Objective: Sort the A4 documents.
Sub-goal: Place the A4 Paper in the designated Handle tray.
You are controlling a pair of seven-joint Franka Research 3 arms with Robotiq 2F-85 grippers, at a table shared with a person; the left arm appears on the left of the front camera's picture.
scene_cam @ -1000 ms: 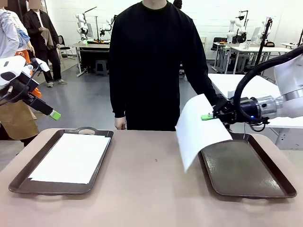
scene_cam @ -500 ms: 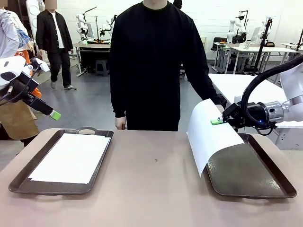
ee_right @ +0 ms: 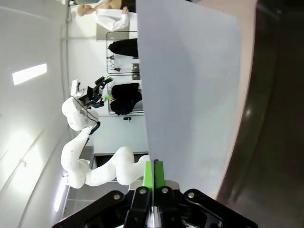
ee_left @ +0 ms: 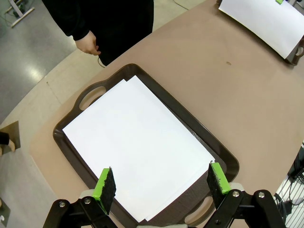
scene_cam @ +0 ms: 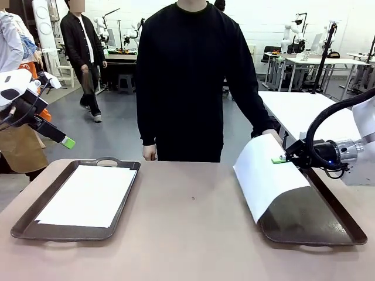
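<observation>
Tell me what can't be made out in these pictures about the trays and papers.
- Right tray, front view: its left part is hidden under the sheet held by the right gripper.
- Left tray, left wrist view: the near handle is cut off behind the left gripper.
- Stack: number of sheets too thin to count.

- matt, smooth white paper sheets (scene_cam: 88, 195)
- dark brown trays (scene_cam: 328, 228), slight plastic sheen
- matt, smooth tan table (scene_cam: 187, 234)
- green pads (ee_left: 106, 183), rubbery-looking
</observation>
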